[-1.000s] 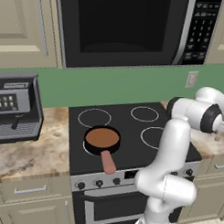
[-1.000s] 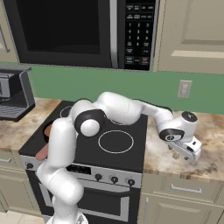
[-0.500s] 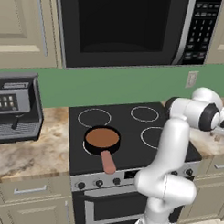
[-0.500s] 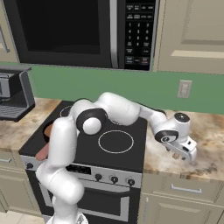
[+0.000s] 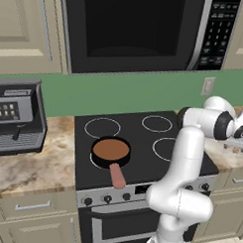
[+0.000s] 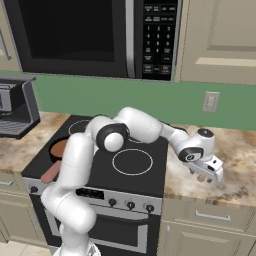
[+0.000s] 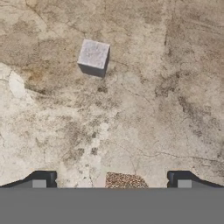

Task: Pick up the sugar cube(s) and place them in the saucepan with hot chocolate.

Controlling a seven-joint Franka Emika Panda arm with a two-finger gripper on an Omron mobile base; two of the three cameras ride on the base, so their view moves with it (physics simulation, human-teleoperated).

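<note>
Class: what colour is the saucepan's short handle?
Salmon pink: the small round black saucepan's handle, clearest in the left base view.

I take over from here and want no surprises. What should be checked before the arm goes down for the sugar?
1. Gripper open, nothing held: ok.
2. Small white sugar cube lying free on the speckled stone counter: ok.
3. Cube centred between the fingertips: not ok, it sits off to one side and ahead.
4. Round black saucepan with brown liquid upright on the stove: ok.
5. Second cube present: cannot tell.
</note>
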